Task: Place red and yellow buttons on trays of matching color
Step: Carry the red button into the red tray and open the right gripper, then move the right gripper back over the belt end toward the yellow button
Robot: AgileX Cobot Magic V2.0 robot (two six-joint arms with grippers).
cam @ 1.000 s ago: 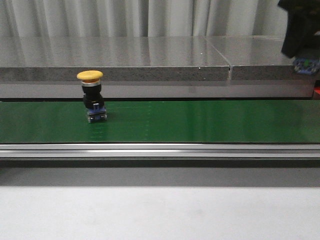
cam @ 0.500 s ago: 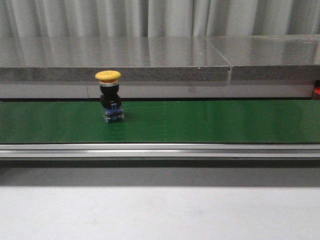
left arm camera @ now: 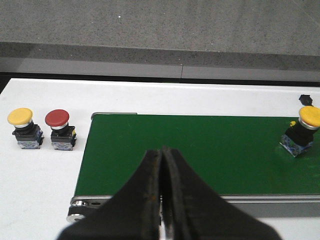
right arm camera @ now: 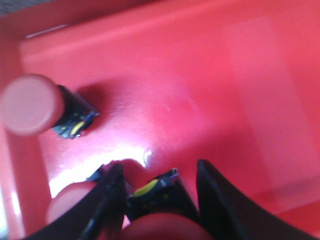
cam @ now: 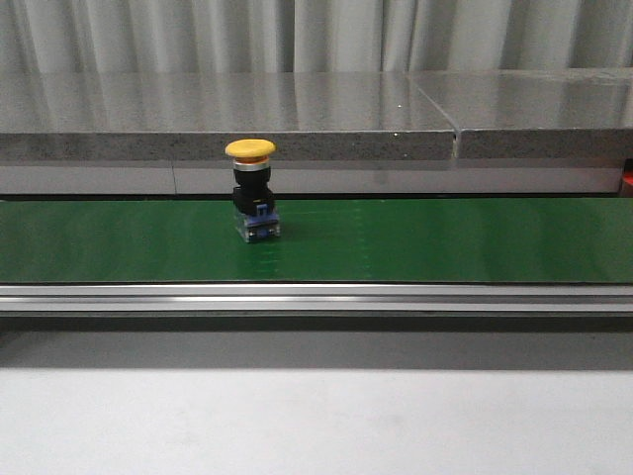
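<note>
We see a yellow button [cam: 251, 149] standing upright on the green conveyor belt [cam: 445, 237], its mushroom cap on top, a black body below and a blue-and-clear base touching the belt. In the front view it sits left of the belt's middle and nearer the far edge than the near one. The same yellow button [left arm camera: 309, 116] shows in the left wrist view, well away from the belt's rounded end.

Off that end of the belt, on the white bench [left arm camera: 40, 190], stand two more pieces side by side, just apart: a second yellow button [left arm camera: 20, 117] and a red button [left arm camera: 57, 118], the red one nearer the belt. Both are upright.

Our left gripper [left arm camera: 162, 200] hangs over the near edge of the belt with its two dark fingers pressed together and nothing between them.

Our right gripper [right arm camera: 157, 200] is over the red tray [right arm camera: 210, 90]. Between its spread fingers we see a red button's black body with a yellow mark [right arm camera: 150, 192], its red cap blurred at the picture's edge; we cannot tell whether the fingers are touching it. Another red button [right arm camera: 30, 105] stands upright on the tray floor near a corner, and part of a third red cap [right arm camera: 67, 210] shows beside the gripper. This view is blurred.

Beyond the belt in the front view runs a grey stone ledge [cam: 297, 119], with a pale curtain [cam: 297, 35] behind it.
</note>
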